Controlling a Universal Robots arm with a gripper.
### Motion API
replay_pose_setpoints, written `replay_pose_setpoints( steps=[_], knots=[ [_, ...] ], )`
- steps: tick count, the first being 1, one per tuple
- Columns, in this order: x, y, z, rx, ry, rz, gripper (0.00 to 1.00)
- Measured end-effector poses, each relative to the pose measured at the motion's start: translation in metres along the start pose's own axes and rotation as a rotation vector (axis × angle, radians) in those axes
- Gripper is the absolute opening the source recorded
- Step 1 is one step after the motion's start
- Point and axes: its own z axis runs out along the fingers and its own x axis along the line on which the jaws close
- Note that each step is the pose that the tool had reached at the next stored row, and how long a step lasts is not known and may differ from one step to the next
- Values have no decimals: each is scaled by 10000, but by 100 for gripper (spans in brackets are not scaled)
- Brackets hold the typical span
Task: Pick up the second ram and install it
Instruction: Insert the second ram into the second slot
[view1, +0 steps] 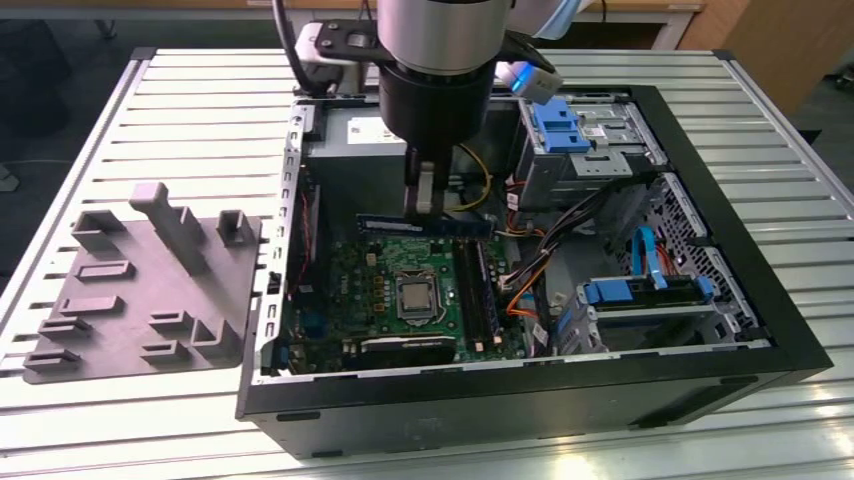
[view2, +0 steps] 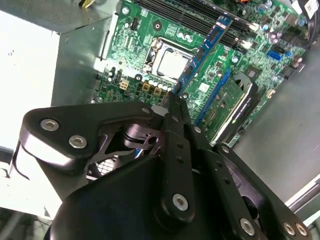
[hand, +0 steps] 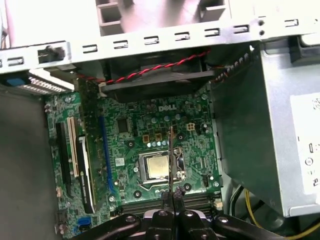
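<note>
My gripper (view1: 426, 208) hangs inside the open computer case, shut on the second ram (view1: 424, 224). The ram is a thin, dark, blue-tinted stick held by its upper edge, level, above the back edge of the green motherboard (view1: 350, 290). In the second wrist view the ram (view2: 207, 47) juts out past the gripper (view2: 173, 98) over the board. In the first wrist view the ram (hand: 171, 160) appears edge-on as a thin line above the gripper (hand: 173, 199). The black memory slots (view1: 470, 285) lie just beside the processor socket (view1: 416, 297), and the stick is turned crosswise to them.
The black case (view1: 534, 400) has tall walls all round the board. Drive bays with blue clips (view1: 558, 128) and bundles of cables (view1: 534, 270) sit on the exterior view's right. A grey moulded tray (view1: 147, 290) with upright posts lies on the slatted table at the exterior view's left.
</note>
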Motion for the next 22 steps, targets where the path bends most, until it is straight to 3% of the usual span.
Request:
replay_pose_setpoints(
  steps=[22],
  knots=[
    [0,0,12,54,-92,3616,11]
  ],
)
